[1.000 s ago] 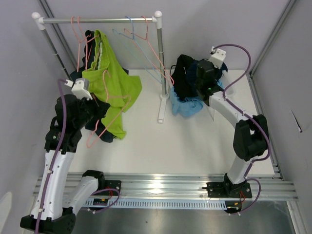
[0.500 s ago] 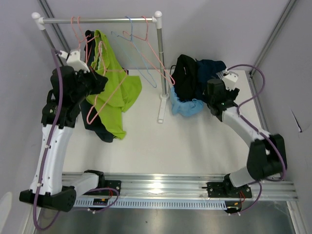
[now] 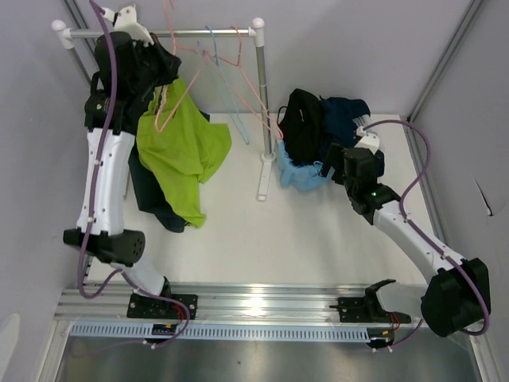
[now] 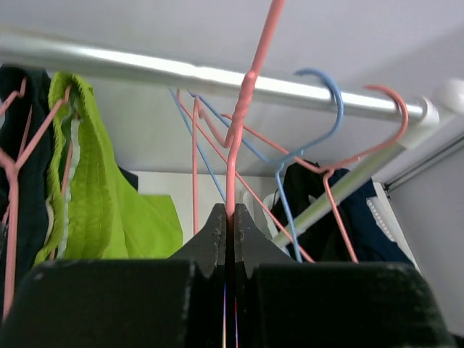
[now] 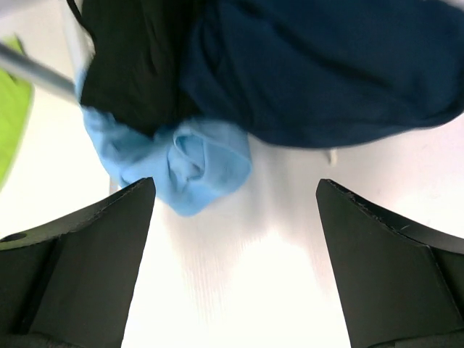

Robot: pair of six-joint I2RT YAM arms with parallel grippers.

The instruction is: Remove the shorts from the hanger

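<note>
Lime green shorts [image 3: 179, 151], black shorts [image 3: 301, 123], navy shorts [image 3: 343, 111] and light blue shorts [image 3: 298, 177]; a pink hanger [image 4: 232, 167], a blue hanger [image 4: 338, 98].

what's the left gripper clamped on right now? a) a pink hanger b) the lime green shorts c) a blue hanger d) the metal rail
a: in the left wrist view the left gripper is shut on the wire neck of a pink hanger, while the lime green shorts hang off to one side, ungripped.

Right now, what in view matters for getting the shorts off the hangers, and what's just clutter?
Job: lime shorts, dark shorts behind them, pink hanger in the left jaws.
Lying about: heap of shorts right of the rail, blue hanger.
</note>
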